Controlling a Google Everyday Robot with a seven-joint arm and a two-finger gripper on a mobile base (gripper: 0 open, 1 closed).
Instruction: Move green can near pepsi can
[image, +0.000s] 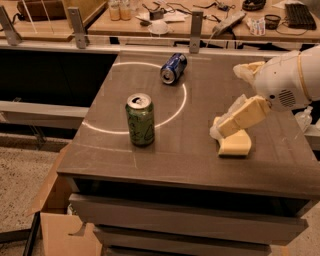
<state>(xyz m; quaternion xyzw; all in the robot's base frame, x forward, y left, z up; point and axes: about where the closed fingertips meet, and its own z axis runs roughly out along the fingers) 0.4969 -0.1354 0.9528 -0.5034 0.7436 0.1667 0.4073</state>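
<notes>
The green can stands upright near-left on the counter; the pepsi can lies on its side beyond it. My tool hangs at right by a yellow block — fully open. A sideways swipe could topple one can and roll the other.

Losing the white arm past the right edge. Catching the gripper low over the right side of the table, masking the upper part of a pale yellow block. Can't read the markings on the green can or the pepsi can. Clipping the cardboard box at the bottom edge, the keyboard up top.
</notes>
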